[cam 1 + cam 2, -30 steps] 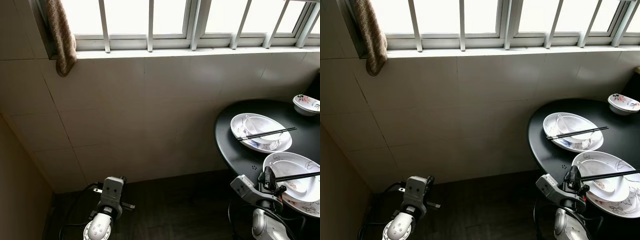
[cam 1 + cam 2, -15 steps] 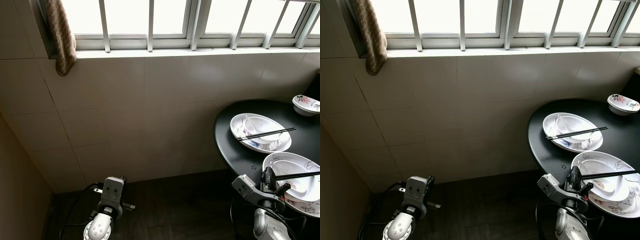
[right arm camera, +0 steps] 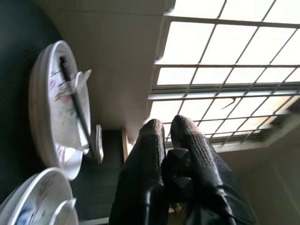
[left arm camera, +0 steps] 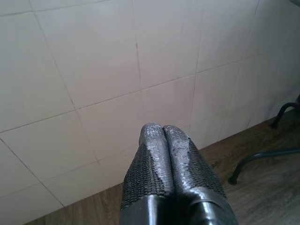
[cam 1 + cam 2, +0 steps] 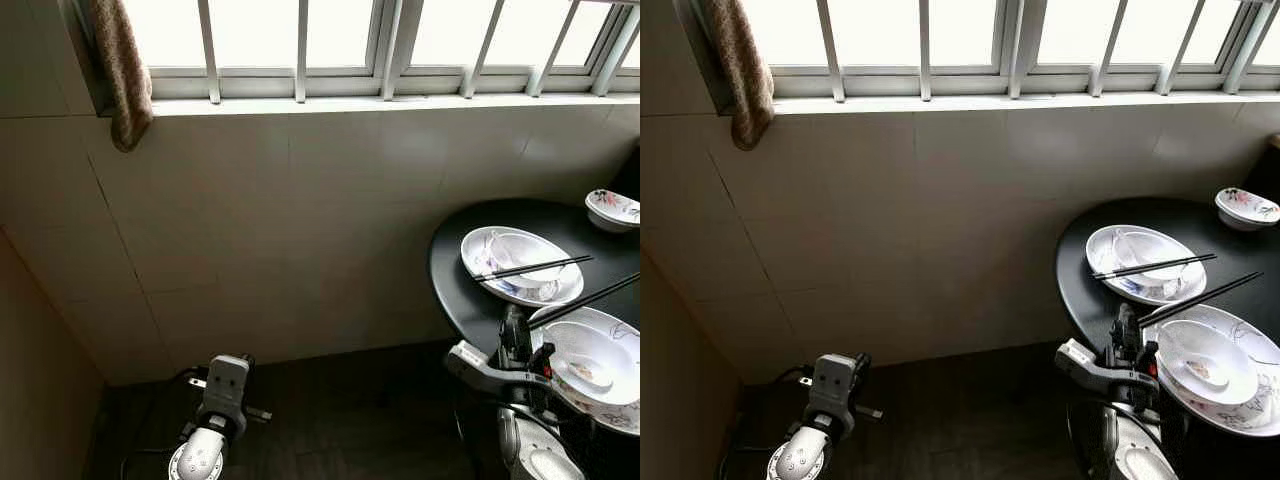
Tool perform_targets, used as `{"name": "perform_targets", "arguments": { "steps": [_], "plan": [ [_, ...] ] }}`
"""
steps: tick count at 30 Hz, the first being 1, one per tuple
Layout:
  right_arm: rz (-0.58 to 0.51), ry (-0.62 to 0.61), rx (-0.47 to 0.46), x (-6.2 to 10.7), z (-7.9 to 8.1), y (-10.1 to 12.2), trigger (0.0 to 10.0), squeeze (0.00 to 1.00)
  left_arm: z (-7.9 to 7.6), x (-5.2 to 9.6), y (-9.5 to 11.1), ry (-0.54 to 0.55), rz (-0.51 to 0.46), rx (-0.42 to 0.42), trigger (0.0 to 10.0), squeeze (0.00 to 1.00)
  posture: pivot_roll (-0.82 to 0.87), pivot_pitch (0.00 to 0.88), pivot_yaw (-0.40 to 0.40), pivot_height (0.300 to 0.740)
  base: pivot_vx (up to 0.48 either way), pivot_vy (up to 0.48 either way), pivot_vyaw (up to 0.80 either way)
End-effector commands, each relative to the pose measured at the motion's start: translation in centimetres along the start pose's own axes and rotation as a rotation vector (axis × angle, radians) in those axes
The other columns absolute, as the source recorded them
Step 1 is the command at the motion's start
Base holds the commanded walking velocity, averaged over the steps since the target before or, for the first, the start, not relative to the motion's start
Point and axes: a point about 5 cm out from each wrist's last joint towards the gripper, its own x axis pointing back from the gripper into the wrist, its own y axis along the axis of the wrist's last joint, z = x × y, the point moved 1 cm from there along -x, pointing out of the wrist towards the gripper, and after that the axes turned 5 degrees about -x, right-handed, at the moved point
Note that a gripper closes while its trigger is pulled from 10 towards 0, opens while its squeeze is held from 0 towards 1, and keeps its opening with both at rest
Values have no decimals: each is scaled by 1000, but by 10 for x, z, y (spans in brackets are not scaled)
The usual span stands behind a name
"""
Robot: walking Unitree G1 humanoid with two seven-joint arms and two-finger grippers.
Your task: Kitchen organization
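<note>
Wall: I see a pale tiled wall (image 5: 300, 220) across most of my head view, with a barred window (image 5: 300, 40) along the 12 o'clock edge and a brown curtain (image 5: 122, 70) hanging at 11 o'clock.
Floor: dark wood floor (image 5: 340, 420) at 6 o'clock, running up to the foot of the wall.
Table: a round black table (image 5: 480, 300) sits at 3 o'clock, its curved edge towards the wall.
Far plate: a white patterned plate (image 5: 520, 265) on the table holds a bowl with a pair of black chopsticks (image 5: 530, 267) lying across it.
Near plate: a second plate (image 5: 595, 365) at 4 o'clock carries a white bowl (image 5: 590, 350) with a spoon (image 5: 583, 372) lying in it.
Small bowl: a flowered bowl (image 5: 612, 208) stands well apart at 2 o'clock, near the table's far edge.
Raised chopsticks: a long black pair (image 5: 585, 300) slants up and over the near plate's far rim, its lower end at my right gripper.
Right gripper: my right gripper (image 5: 515, 335) is at the table edge just beside the near plate; in the right wrist view its fingers (image 3: 154, 154) are pressed close, pinching a dark piece between them, which I take for the raised chopsticks.
Left gripper: my left gripper (image 4: 164, 136) hangs idle at 7 o'clock over the floor, fingertips pressed together with nothing between them, pointing at the wall tiles.
</note>
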Motion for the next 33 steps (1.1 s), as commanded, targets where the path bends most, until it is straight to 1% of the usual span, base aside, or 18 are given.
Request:
{"name": "perform_targets", "arguments": {
  "steps": [1,3,5,8,9,10,13,15,16,17,19,21,23,24,25,29,31,33],
  "plan": [
    [-61,-83,-118,-13,-19,14,10000,0,0,-2,3,1,-13,11,10000,0,-97,0,-41,740,0,0,0],
    [-104,-96,-213,-18,-27,25,10000,0,0,-2,3,0,-13,11,10000,0,-97,0,-41,740,0,0,0],
    [-228,-73,-375,-25,-38,57,10000,0,0,-3,3,-6,-13,9,10000,0,-97,0,-34,740,0,0,0],
    [-276,-54,-416,-29,-43,77,10000,0,1,-3,3,-6,-12,8,10000,0,-96,0,-27,740,0,0,0],
    [-327,31,-532,-35,-41,96,10000,0,1,-4,3,-10,-13,5,10000,0,-101,0,-23,740,0,0,0],
    [-356,69,-571,-37,-41,104,10000,0,0,-4,4,-13,-13,4,10000,0,-100,0,-25,740,0,0,0],
    [-427,17,-541,-36,-49,117,10000,0,0,-5,4,-18,-15,2,10000,0,-97,0,-27,740,0,0,0],
    [-441,72,-601,-33,-46,120,10000,0,0,-5,4,-18,-15,3,10000,0,-94,0,-27,740,0,0,0],
    [-417,153,-696,-29,-39,120,10000,0,0,-5,4,-17,-16,3,10000,0,-91,0,-29,740,0,0,0],
    [-367,305,-877,-21,-28,120,10000,0,0,-5,5,-14,-18,2,10000,0,-84,0,-31,740,0,0,0],
    [-352,419,-984,-12,-21,120,10000,0,0,-5,5,-11,-18,2,10000,0,-83,0,-31,740,0,0,0],
    [-208,562,-1137,-2,0,109,10000,0,1,-4,4,-9,-19,3,10000,0,-82,0,-31,740,0,0,0],
    [-186,586,-1155,0,4,107,10000,0,1,-4,4,-9,-19,3,10000,0,-82,0,-31,740,0,0,0],
    [-152,636,-1101,11,21,98,10000,0,1,-4,4,-9,-21,3,10000,0,-80,0,-30,740,0,0,800],
    [-160,655,-1051,17,28,94,10000,0,1,-3,4,-8,-21,4,10000,0,-80,0,-30,740,0,0,800],
    [-295,677,-825,33,40,90,10000,0,2,-2,4,-6,-22,3,10000,0,-83,0,-27,740,0,0,800],
    [-321,698,-814,36,41,90,10000,0,2,-2,4,-6,-23,3,10000,0,-83,0,-27,740,0,0,800],
    [-364,751,-873,43,41,95,10000,0,3,-2,4,-6,-24,-1,10000,0,-80,0,-25,740,0,0,800]
  ]
}}
